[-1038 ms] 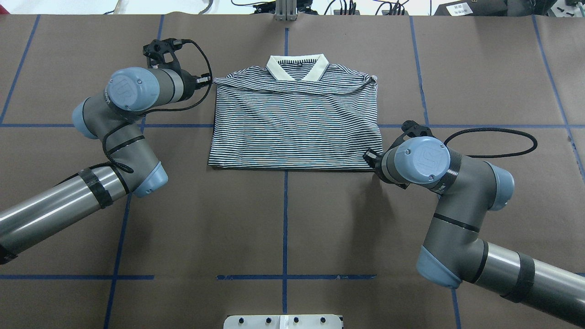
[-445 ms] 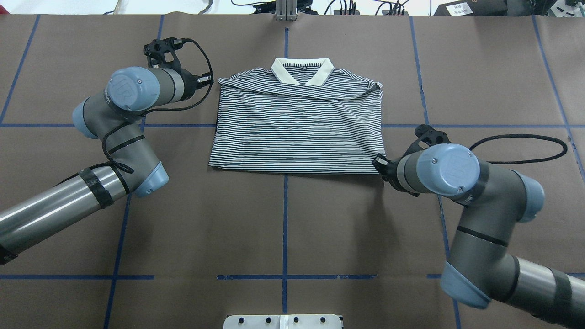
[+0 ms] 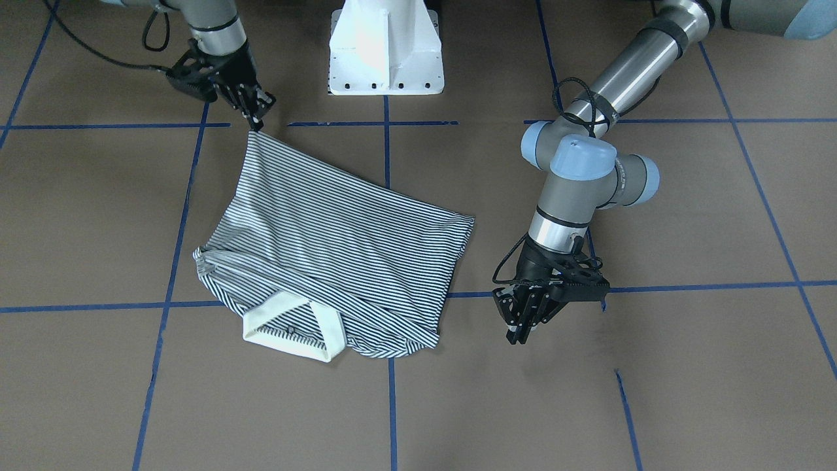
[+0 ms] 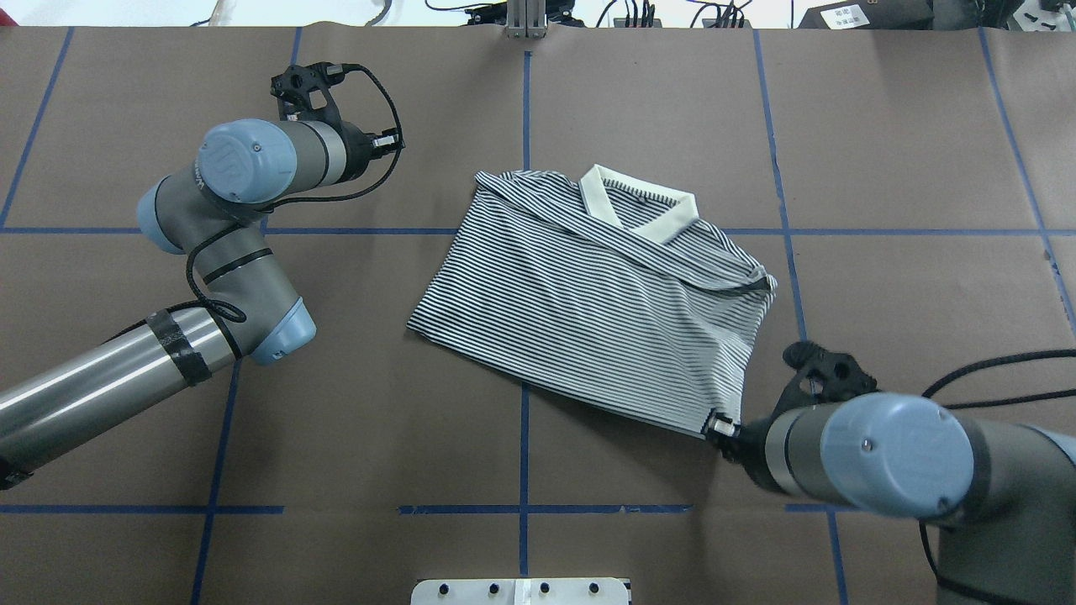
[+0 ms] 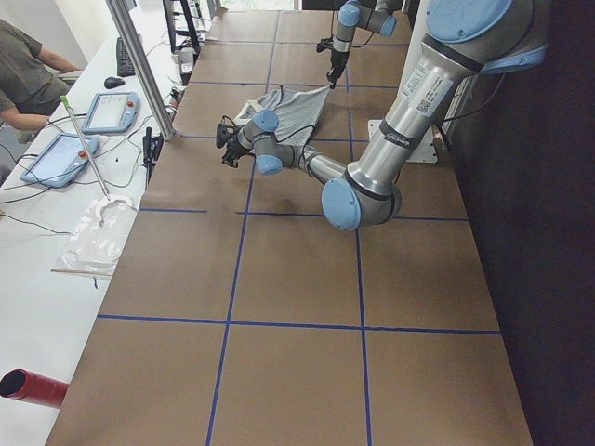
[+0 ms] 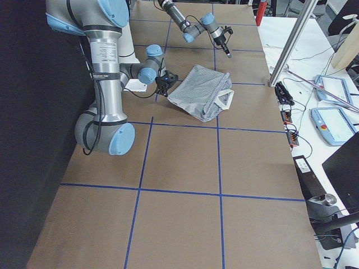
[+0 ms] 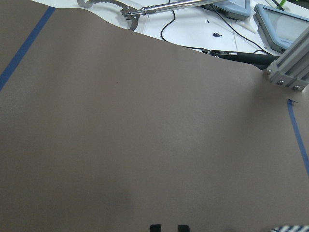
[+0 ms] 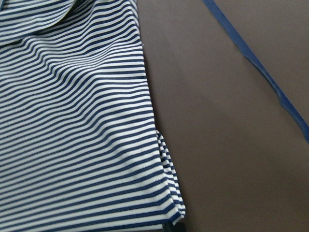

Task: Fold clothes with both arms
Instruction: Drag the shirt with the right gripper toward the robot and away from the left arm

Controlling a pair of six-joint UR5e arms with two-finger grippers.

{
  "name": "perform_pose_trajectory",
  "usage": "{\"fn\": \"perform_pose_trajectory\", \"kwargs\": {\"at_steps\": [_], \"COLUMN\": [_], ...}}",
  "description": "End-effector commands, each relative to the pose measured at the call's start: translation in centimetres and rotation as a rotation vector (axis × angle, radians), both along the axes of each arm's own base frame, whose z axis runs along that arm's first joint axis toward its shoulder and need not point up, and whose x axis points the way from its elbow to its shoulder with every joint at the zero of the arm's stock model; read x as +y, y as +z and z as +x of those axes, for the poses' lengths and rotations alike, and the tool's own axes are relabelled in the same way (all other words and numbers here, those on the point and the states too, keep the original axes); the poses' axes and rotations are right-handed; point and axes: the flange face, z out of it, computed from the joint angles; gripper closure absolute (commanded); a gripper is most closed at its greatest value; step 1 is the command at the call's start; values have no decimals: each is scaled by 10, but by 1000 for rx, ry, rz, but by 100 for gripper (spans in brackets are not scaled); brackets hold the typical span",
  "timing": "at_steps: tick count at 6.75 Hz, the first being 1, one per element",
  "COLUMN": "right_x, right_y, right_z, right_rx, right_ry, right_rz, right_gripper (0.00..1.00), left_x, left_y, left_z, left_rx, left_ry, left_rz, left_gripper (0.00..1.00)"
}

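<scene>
Only right gripper [image 3: 256, 123] pinches the polo shirt [image 3: 340, 242] — left gripper [image 3: 518, 330] hangs apart.

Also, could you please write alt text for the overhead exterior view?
The right gripper pinches the near right corner of a folded navy-and-white striped polo shirt lying skewed on the brown table, cream collar on the far side. The left arm hangs clear of the shirt at far left.

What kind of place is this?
Probably a robot lab: a left arm and right arm at a blue-taped table with a striped shirt, and control tablets on a side bench.
</scene>
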Motion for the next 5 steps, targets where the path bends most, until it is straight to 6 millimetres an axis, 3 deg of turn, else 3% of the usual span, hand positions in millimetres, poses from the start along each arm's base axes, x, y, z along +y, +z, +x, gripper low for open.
{"fn": "perform_pose_trajectory", "kwargs": {"at_steps": [1,2,3,4,5], "right_x": [126,154,160,147,115], "right_y": [-14,-9,2,4,-2], "right_z": [-11,-19,-29,-29,-22], "right_rx": [100,117,145,149,136], "right_ry": [-208,-267,-243,-210,-137], "right_rz": [-79,-78,-44,-38,-44], "right_gripper": [100,57,1,0,0], "left_x": [19,32,54,86,131], "left_y": [-26,-35,-33,-48,-60], "left_z": [8,4,-15,-38,-48], "left_rx": [41,74,104,167,271], "left_ry": [44,97,147,205,268], "left_rz": [30,34,37,35,-44], "left_gripper": [76,76,76,76,66]}}
